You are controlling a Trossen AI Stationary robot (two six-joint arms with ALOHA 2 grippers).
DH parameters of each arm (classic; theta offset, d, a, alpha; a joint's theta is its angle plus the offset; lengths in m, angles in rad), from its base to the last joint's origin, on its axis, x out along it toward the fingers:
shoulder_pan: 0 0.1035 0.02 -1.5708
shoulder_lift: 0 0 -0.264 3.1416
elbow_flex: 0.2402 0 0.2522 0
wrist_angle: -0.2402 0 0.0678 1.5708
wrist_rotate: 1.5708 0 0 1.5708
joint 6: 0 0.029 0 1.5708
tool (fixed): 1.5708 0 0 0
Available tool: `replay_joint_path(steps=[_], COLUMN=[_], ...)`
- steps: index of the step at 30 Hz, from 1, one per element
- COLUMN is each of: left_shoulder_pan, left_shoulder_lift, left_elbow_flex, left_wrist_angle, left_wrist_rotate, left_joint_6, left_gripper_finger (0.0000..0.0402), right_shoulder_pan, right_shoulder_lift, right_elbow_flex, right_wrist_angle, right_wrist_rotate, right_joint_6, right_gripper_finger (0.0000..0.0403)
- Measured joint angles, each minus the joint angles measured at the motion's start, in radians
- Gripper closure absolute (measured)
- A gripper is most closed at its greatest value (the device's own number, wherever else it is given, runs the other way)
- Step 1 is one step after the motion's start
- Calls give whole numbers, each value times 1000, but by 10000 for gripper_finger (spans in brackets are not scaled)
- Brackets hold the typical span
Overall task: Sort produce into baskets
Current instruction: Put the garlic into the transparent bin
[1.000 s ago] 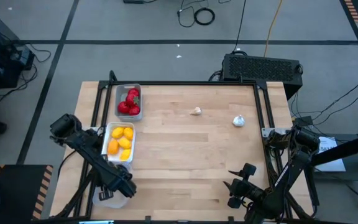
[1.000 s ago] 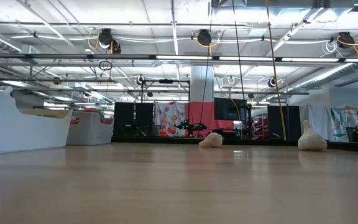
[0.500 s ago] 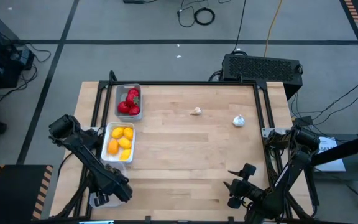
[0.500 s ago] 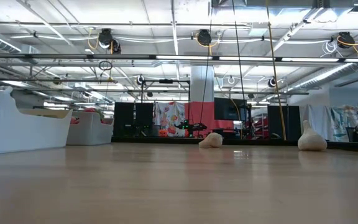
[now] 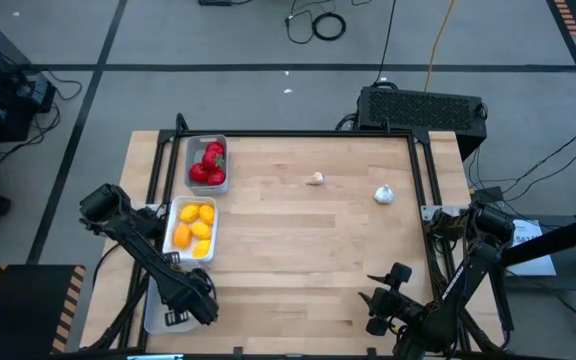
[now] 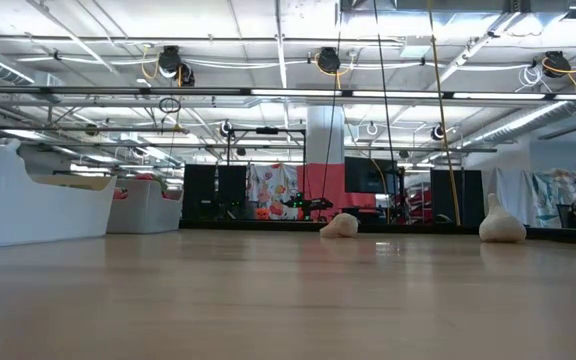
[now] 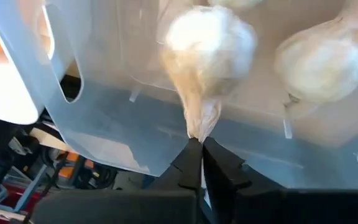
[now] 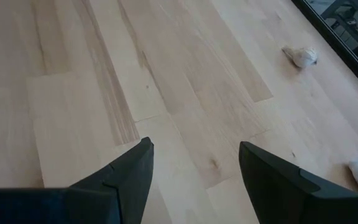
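We look down on a pale wooden table (image 5: 298, 240) edged by a black frame, standing on a grey floor with dark tape lines and loose cables; at table height the room behind is a wide workshop with ceiling pipes, lights and white tubs. The left gripper (image 7: 199, 149) sits over the third tray (image 5: 158, 310) at the table's near left corner, its fingers pressed together on the papery stem of a garlic bulb (image 7: 207, 46), with a second bulb (image 7: 321, 59) just beside it in the same tray. Beyond this gripper, along the left edge, come the tray of yellow-orange pieces (image 5: 193, 228) and then the tray of red pieces (image 5: 208, 163), near each other. The right gripper (image 8: 194, 165) waits low near the table's front right edge, fingers spread and holding nothing. Well ahead of it, two loose garlic bulbs lie apart on the bare wood: one (image 5: 315, 179) toward the middle, one (image 5: 384, 194) nearer the right frame. Between both grippers and those bulbs the wood is open.
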Motion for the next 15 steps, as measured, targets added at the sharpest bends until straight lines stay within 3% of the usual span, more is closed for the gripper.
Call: replay_joint_path(steps=[10, 15], left_shoulder_pan=[15, 59], left_shoulder_lift=[-1, -13], left_elbow_flex=[2, 60], left_wrist_angle=[-49, -49], left_wrist_rotate=[40, 31], left_joint_6=[1, 59], left_gripper_finger=[280, 259], right_shoulder_pan=[0, 0], right_shoulder_lift=[0, 0], right_elbow_flex=[0, 0], right_wrist_angle=[0, 0], right_wrist_rotate=[0, 0], right_joint_6=[-2, -2], right_gripper_finger=[177, 177])
